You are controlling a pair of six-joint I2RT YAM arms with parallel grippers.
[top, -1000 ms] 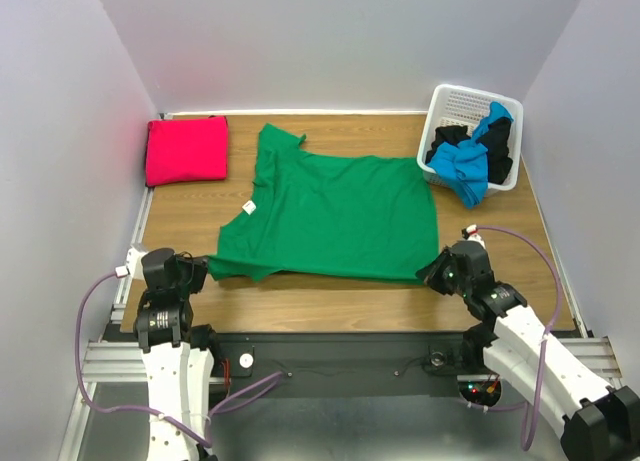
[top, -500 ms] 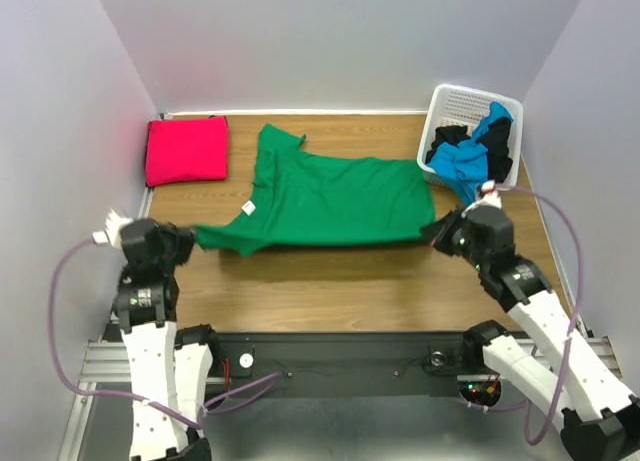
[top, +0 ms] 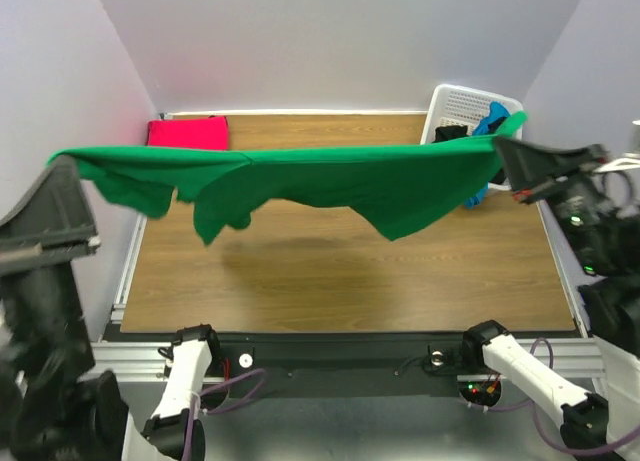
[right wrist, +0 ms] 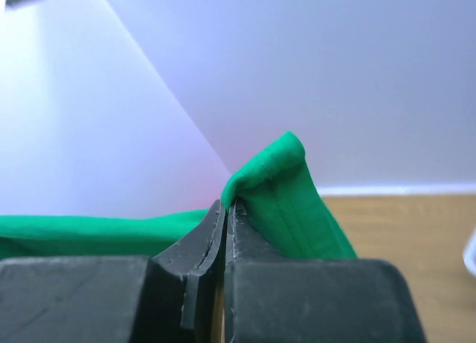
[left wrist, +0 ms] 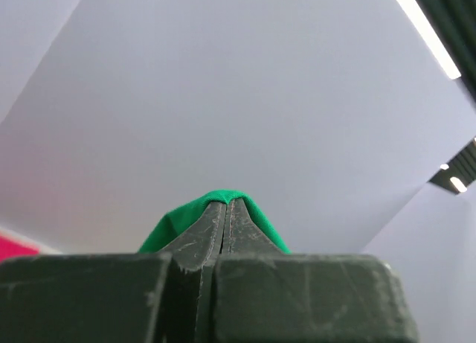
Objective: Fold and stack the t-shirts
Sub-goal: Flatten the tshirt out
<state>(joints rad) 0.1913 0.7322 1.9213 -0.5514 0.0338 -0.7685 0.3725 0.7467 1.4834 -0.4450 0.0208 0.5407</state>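
Overhead view first: green t-shirt (top: 320, 181) is strung out in mid-air like a washing line, running from 9 o'clock to 3 o'clock across the frame, well clear of the table (top: 340, 281), with loose bits sagging down left of centre and right of centre and a faint shadow on the wood underneath. Left gripper (top: 60, 163) has the 9 o'clock end and right gripper (top: 502, 149) has the 3 o'clock end, both big and dark because they sit close to the camera. Magenta t-shirt (top: 188, 133) lies folded flat at the table's 11 o'clock corner, partly hidden behind the hanging cloth. White basket (top: 455, 106) sits at the 1 o'clock corner with a blue t-shirt (top: 492, 116) and a black t-shirt (top: 450, 133) bunched inside. Left wrist view: the left gripper (left wrist: 227, 205) has its fingers pressed together on a small fold of the green t-shirt (left wrist: 178, 224), which pokes out over the tips against the pale wall. Right wrist view: same deal, the right gripper (right wrist: 225, 207) pinches a hemmed edge of the green t-shirt (right wrist: 290, 187), cloth trailing off toward 9 o'clock, and a strip of the table (right wrist: 394, 224) shows at 3 o'clock.
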